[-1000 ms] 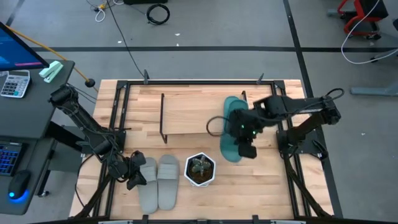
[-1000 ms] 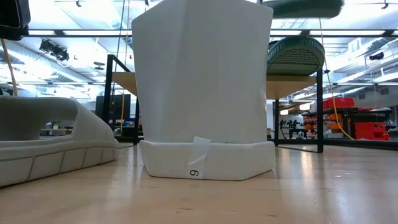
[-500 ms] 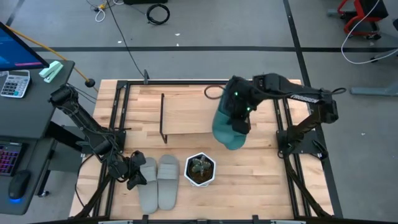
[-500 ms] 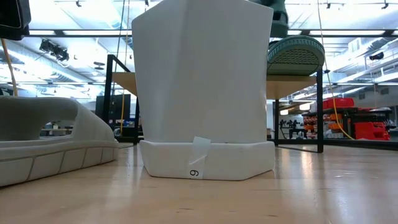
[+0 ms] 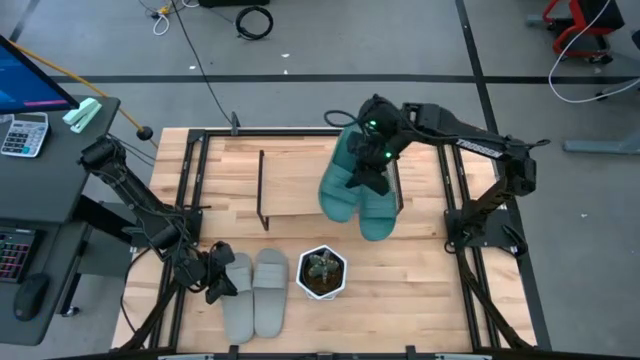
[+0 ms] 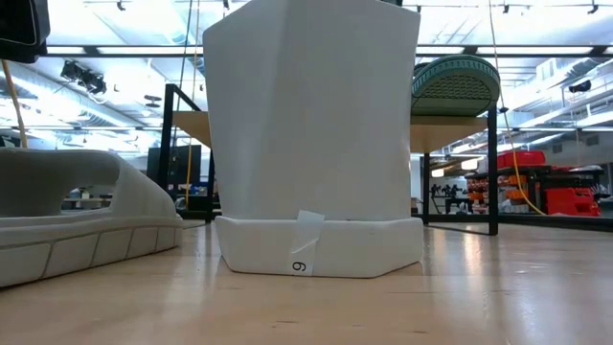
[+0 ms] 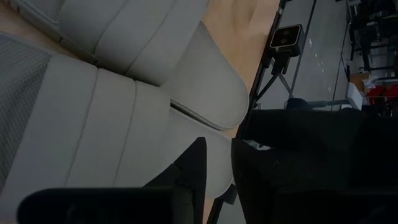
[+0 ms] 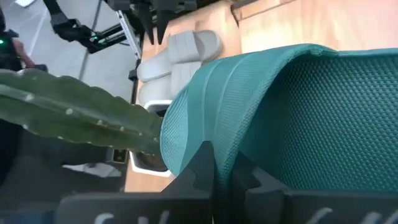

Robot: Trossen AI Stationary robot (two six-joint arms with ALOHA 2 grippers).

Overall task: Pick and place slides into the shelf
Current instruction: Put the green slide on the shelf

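High view: the right gripper [image 5: 372, 160] sits upper centre-right of the frame, over the right end of the shelf [image 5: 300, 180], clenched on a teal slide [image 5: 340, 190] that hangs tilted from it, toe toward the lower left. A second teal slide [image 5: 378, 212] lies just beside it at the shelf's right end, toe past the front edge. The shelf stands in the middle of the table [image 5: 440, 290]. The grey pair [image 5: 254, 290] lies side by side at lower left, with the pot [image 5: 321, 272] just to its right. The left gripper [image 5: 218, 280] rests at lower left, just above the left grey slide; from here I cannot tell how its fingers stand.

Low view: the pot [image 6: 311, 144] fills the centre. A grey slide [image 6: 81, 216] lies at the left edge. At upper right a teal slide [image 6: 456, 84] rests on the shelf board [image 6: 450, 134], sole toward the camera.

Left wrist view: grey slide [image 7: 93, 124] surfaces fill the left half of the frame, the dark fingers hovering above them; whether anything is grasped I cannot tell.

Right wrist view: the fingers [image 8: 202, 165] pinch the edge of the teal slide [image 8: 298, 118]. The grey pair [image 8: 180, 59] shows at upper centre, and a green plant stem [image 8: 74, 115] crosses the left.
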